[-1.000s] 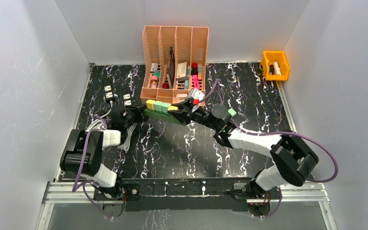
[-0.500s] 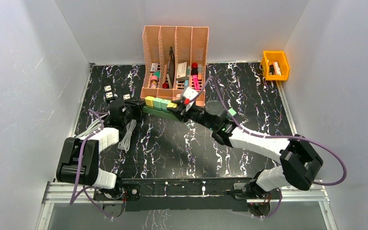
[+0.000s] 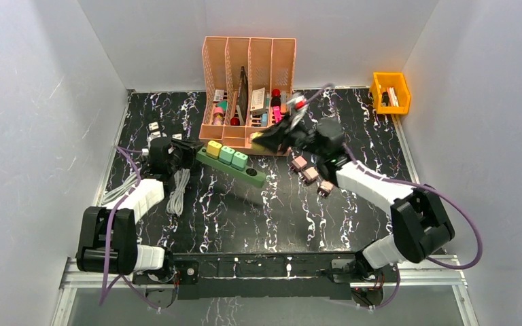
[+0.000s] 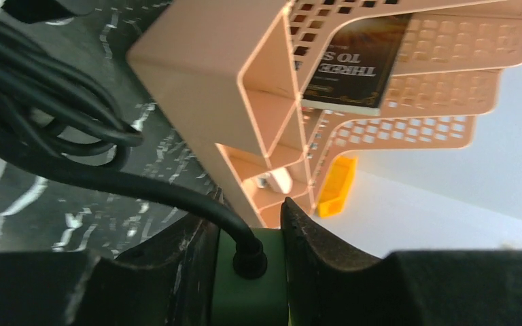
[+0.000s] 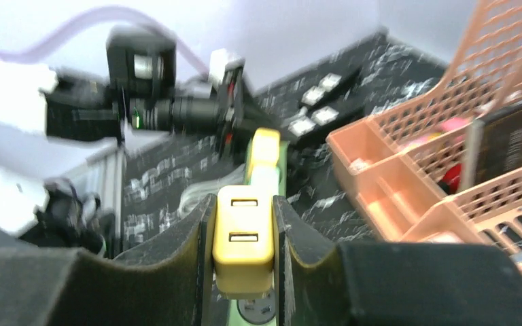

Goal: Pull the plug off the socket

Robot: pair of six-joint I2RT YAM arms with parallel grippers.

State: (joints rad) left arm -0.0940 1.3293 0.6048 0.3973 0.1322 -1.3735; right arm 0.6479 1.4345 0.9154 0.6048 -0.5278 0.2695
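A green power strip (image 3: 234,166) lies slanted in front of the organiser, with one yellow and two green plugs (image 3: 226,153) still seated in it. My left gripper (image 3: 185,151) is shut on the strip's cord end (image 4: 248,285), beside its black cord (image 4: 177,197). My right gripper (image 5: 242,204) is shut on a yellow plug (image 5: 243,238) with two USB slots. That plug hangs free above the strip, over an empty socket (image 5: 257,309). From above, the right gripper (image 3: 270,138) hovers near the organiser's front.
A peach file organiser (image 3: 248,81) full of items stands just behind the strip. Three pink plugs (image 3: 310,174) lie on the table under the right arm. White plugs (image 3: 153,129) and a white cable (image 3: 177,190) sit at left. A yellow bin (image 3: 390,92) is at back right.
My right gripper has drawn back up and to the right with the yellow plug, which has come out of the strip. The strip's right end swung toward me, and the left arm shifted to the left.
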